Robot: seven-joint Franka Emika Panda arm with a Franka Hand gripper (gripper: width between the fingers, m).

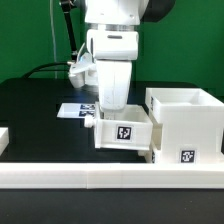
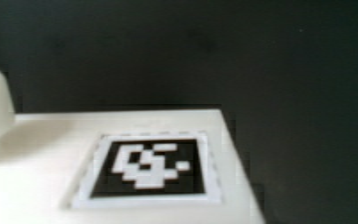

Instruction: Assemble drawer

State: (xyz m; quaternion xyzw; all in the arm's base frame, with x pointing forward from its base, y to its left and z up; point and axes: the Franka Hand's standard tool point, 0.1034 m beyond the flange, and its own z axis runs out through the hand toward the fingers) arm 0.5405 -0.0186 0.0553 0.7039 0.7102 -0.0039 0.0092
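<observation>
The drawer (image 1: 122,133), a low white open-top tray with a square marker on its near side, is held up off the table by my gripper, left of the taller white housing (image 1: 188,122). My gripper (image 1: 112,110) hangs straight down over the drawer's left part. Its fingertips, down at the drawer wall, are nearly shut. The wrist view shows a flat white face with a black-and-white marker (image 2: 149,166) very close up and blurred, against the dark table. No fingers show there. The knob is visible at the drawer's left end in the exterior view.
The marker board (image 1: 74,110) lies on the black table behind the drawer, on the exterior view's left. A long white rail (image 1: 100,178) runs along the front edge. A white part (image 1: 3,140) pokes in at the exterior view's left edge.
</observation>
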